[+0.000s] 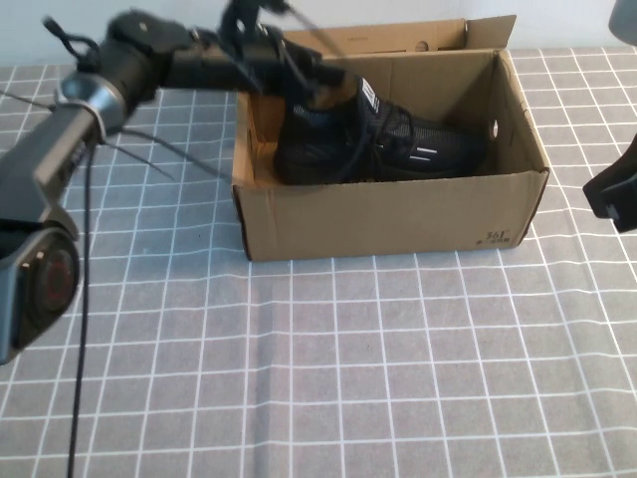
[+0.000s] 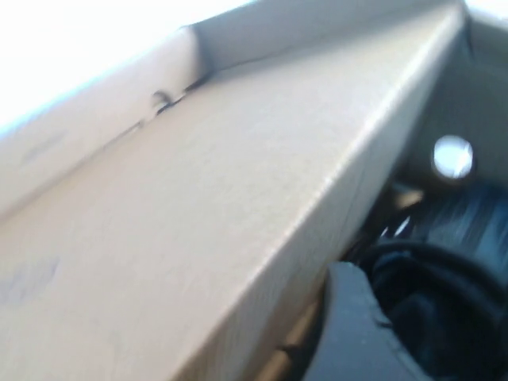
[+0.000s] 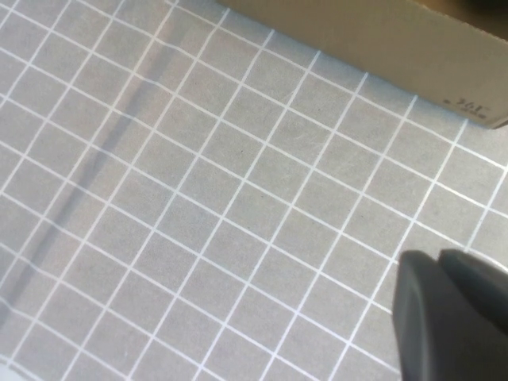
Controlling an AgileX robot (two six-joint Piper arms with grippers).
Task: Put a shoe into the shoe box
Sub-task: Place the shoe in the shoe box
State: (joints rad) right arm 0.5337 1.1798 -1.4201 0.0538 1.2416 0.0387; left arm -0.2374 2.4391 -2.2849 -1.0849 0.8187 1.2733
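High view: raised, angled down at brown corrugated cardboard shoe box (image 1: 388, 214). Left wrist view: pressed close inside its wall (image 2: 238, 198). Right wrist view: above grey checked tablecloth (image 3: 198, 198), sharing the box's printed corner.

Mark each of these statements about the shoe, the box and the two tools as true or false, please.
1. The shoe lies inside the shoe box. True.
2. The box lid is closed. False: the flap stands open at the back.
3. The left tool is over the shoe's heel end, inside the box. True.
4. The right tool holds the shoe. False: it is shut and empty, above the checked cloth, apart from the box.
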